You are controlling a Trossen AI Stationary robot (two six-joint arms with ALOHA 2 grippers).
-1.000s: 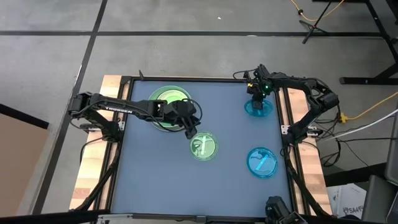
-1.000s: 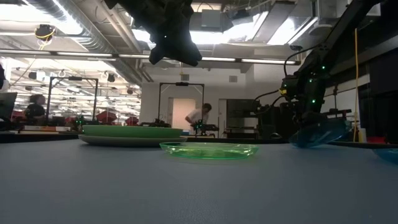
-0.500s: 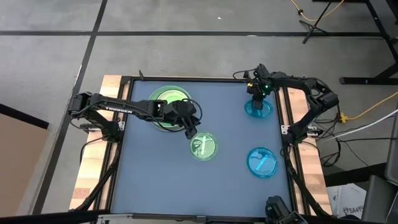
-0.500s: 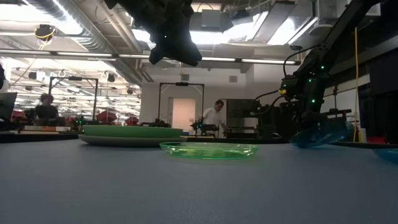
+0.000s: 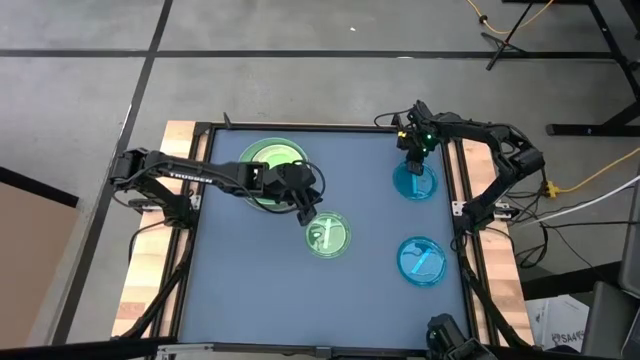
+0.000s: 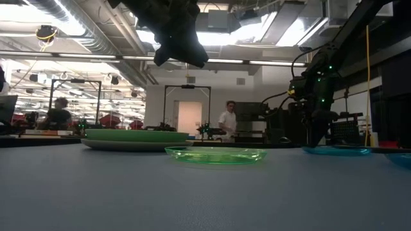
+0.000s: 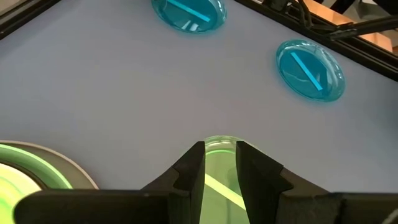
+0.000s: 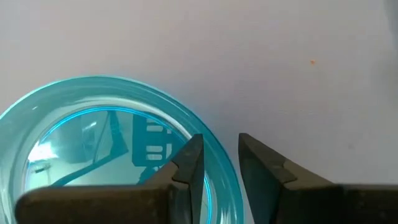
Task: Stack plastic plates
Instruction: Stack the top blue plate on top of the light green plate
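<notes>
A light green plate lies on a grey one as a stack at the far left, also in the low view. A small translucent green plate lies flat mid-table. My left gripper hangs open above its far-left edge, and the plate shows through the gap of the gripper. At the far right a small cyan plate lies flat on the table. My right gripper is part open astride its far rim. A second cyan plate lies near right. My right gripper has the cyan plate's rim at its far edge between its two fingers, one finger over the plate's inside and one outside. The fingers come steeply from above. The plate lies flat with its bottom on the table.
The table's black frame runs close beside the right gripper. Open blue table surface lies along the near edge and the left side. People and equipment stand in the room beyond the table, far from it.
My right gripper has tipped and brought the cyan plate down: a second ago the plate hung tilted with its free edge raised, now it lies flat on the table, a little nearer the near edge. The left arm has kept still.
</notes>
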